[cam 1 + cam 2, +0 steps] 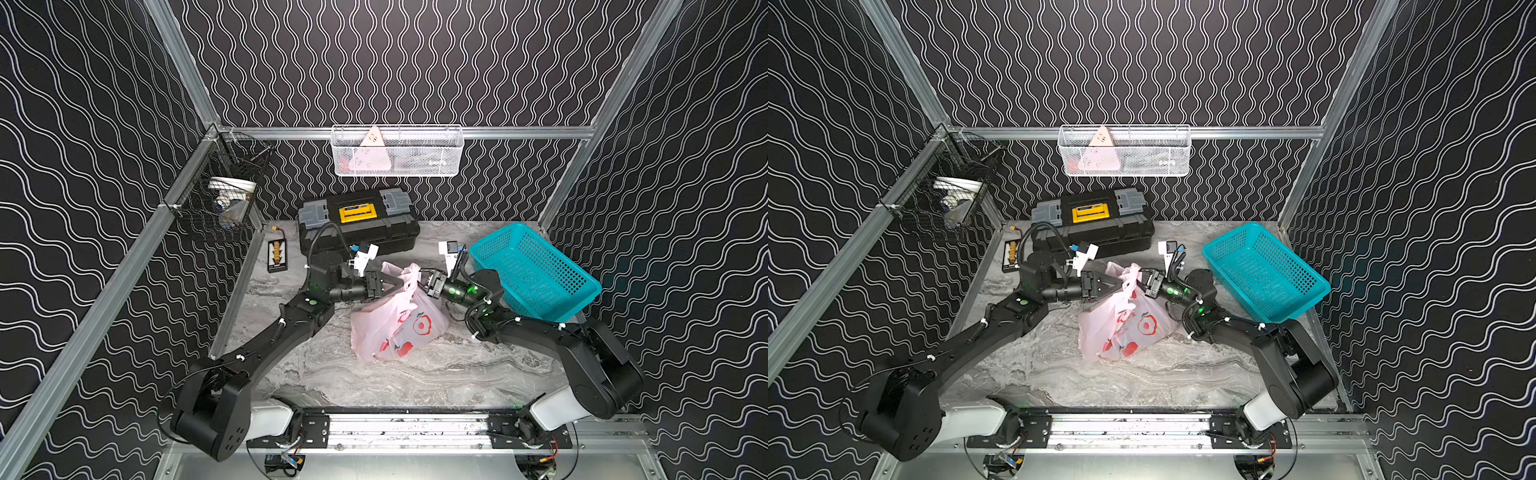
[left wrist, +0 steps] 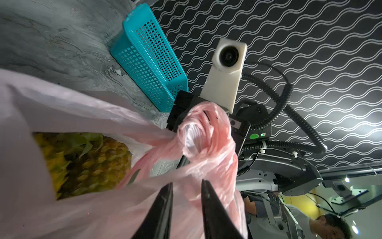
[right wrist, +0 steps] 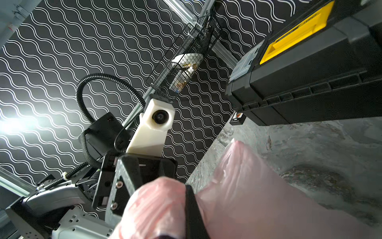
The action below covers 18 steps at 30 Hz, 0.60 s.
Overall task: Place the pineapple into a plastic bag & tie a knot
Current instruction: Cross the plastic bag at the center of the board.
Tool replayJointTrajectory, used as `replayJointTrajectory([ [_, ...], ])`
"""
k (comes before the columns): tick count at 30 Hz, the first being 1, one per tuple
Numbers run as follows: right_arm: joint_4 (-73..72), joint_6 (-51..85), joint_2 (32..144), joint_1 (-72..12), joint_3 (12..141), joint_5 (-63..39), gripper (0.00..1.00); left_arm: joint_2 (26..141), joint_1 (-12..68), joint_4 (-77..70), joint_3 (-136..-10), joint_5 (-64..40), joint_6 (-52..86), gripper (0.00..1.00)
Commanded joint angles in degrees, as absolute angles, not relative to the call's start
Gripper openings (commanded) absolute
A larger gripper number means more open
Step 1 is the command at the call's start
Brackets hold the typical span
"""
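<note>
The pale-pink plastic bag (image 1: pixel 395 328) with red apple prints stands mid-table in both top views (image 1: pixel 1125 328). Through its mouth the left wrist view shows the pineapple (image 2: pixel 93 165) inside; the top views hide it. My left gripper (image 1: pixel 409 286) reaches the bag's top from the left, its jaws (image 2: pixel 187 183) a little apart, open, with pink film in the gap. My right gripper (image 1: pixel 420 283) faces it from the right and is shut (image 3: pixel 187 188) on a handle strip. The handles bunch into a loose twisted loop (image 2: pixel 192 142) around it; I cannot tell whether this is a knot.
A teal perforated basket (image 1: pixel 536 270) leans at the right, close behind the right arm. A black toolbox with a yellow latch (image 1: pixel 357 226) stands behind the bag, and a small black device (image 1: pixel 277 253) lies left of it. Wire baskets hang on the back wall (image 1: pixel 397 151) and left rail (image 1: pixel 220 199).
</note>
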<state>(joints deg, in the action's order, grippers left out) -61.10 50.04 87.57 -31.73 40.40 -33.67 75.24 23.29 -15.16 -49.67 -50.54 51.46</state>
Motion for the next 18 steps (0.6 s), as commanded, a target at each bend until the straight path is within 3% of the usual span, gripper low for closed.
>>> replayJointTrajectory([
  [1, -62.97, 48.38, 85.83, -31.82, 40.58, -31.71, 0.00, 76.30, 26.59, -9.25, -51.37, -48.70, 44.97, 0.20],
  [6, -65.84, 47.63, 84.50, -31.64, 36.91, -30.96, 0.00, 78.87, 28.67, -29.01, -45.31, -50.55, 54.77, 0.12],
  [18, -71.40, 52.04, 88.48, -31.45, 35.87, -36.50, 0.00, 76.87, 28.69, -25.64, -40.65, -47.67, 51.04, 0.09],
])
